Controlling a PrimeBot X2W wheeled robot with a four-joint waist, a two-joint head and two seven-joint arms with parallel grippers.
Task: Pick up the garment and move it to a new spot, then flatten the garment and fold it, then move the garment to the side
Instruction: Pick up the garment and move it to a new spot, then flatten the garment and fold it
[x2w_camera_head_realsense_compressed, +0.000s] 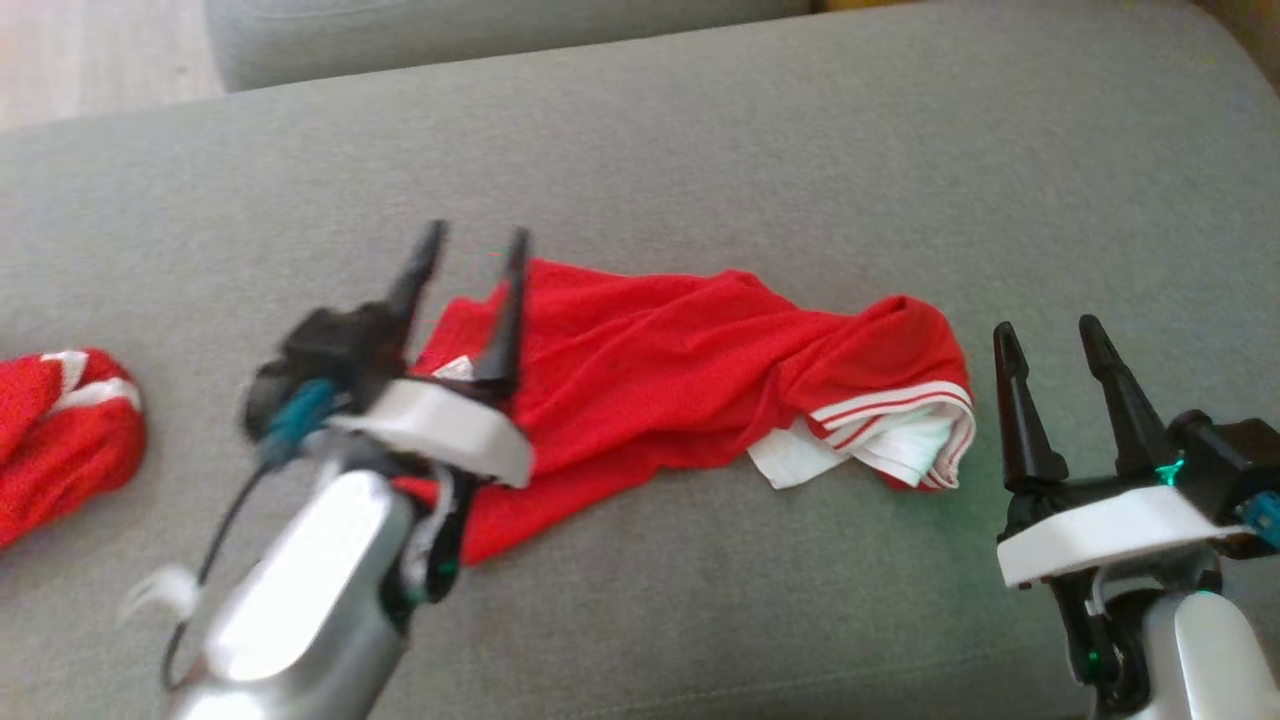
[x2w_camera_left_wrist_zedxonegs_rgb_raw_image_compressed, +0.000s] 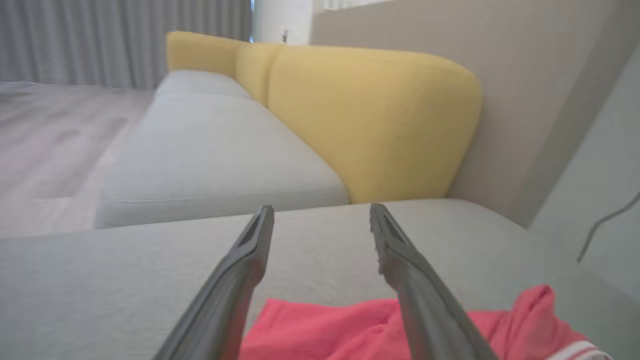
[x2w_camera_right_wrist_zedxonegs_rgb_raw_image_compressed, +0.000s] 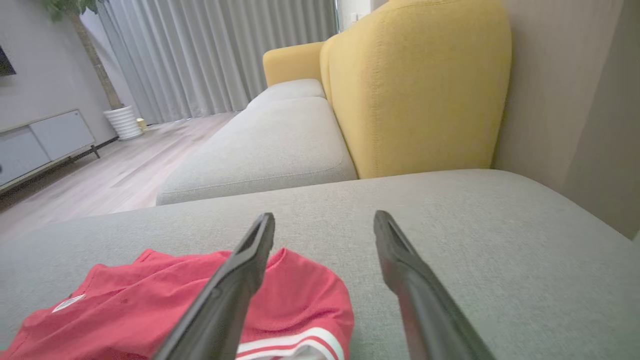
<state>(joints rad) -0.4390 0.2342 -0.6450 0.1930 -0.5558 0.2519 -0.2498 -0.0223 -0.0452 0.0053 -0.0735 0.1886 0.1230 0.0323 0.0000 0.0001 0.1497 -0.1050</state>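
- Left gripper (x2w_camera_head_realsense_compressed: 478, 232): fingers spread, empty, above the left edge of the red garment (x2w_camera_head_realsense_compressed: 650, 360).
- Right gripper (x2w_camera_head_realsense_compressed: 1046, 326): fingers spread, empty, just beside garment's right end.
- Garment lies crumpled on grey sofa cushion (x2w_camera_head_realsense_compressed: 700, 130).

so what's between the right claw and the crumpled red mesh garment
Head view: only bare grey fabric cushion between the right claw and red garment.
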